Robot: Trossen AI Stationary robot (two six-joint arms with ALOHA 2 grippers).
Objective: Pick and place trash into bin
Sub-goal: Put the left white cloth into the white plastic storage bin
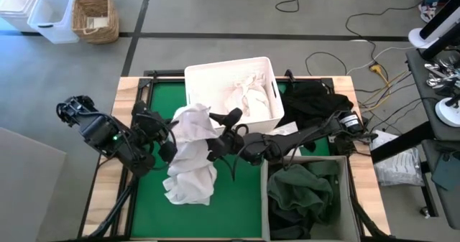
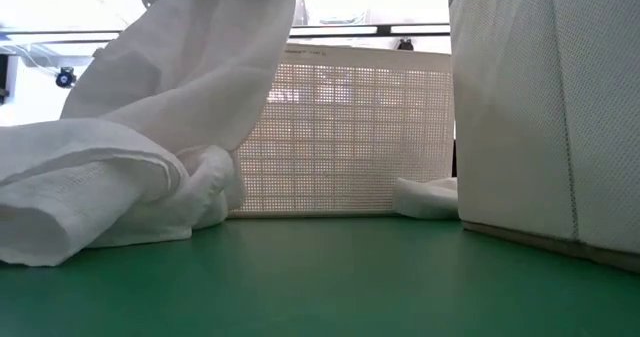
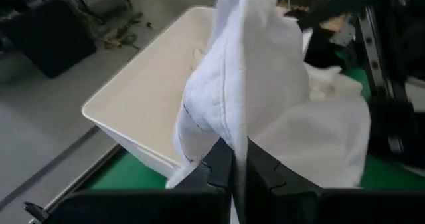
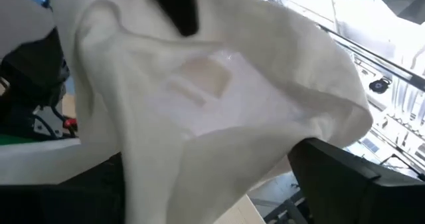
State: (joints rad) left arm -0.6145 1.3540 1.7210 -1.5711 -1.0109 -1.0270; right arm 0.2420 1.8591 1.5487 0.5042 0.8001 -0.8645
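Observation:
A white sheet [image 1: 190, 156] hangs between my two grippers in front of the white tub [image 1: 266, 70], which holds more white sheets [image 1: 248, 95]. My left gripper [image 1: 175, 133] is shut on the sheet from the table's left. From the right, my right gripper [image 1: 223, 131] stands open, its fingers wide apart above and below the sheet's upper part [image 4: 219, 98]. A dark green garment [image 1: 302, 192] lies in the grey fabric box at the near right. A black garment [image 1: 313, 98] lies right of the tub. My left gripper [image 3: 237, 167] pinches a bunched fold of the white sheet [image 3: 232, 127] near its top, coming from the table's left and slanting down. The upper part rises past the fingers; the rest hangs slack, its lower end [image 1: 188, 188] heaped on the green mat. My right gripper has the sheet between its open fingers [image 4: 345, 171]; I cannot tell whether they touch it.
The grey fabric box [image 2: 550, 107] stands at the near right, close beside the tub's perforated wall [image 2: 350, 137]. Green mat [image 1: 237, 206] lies bare at the near middle. A wicker basket [image 1: 95, 16] and plastic bins sit on the floor beyond the far left corner.

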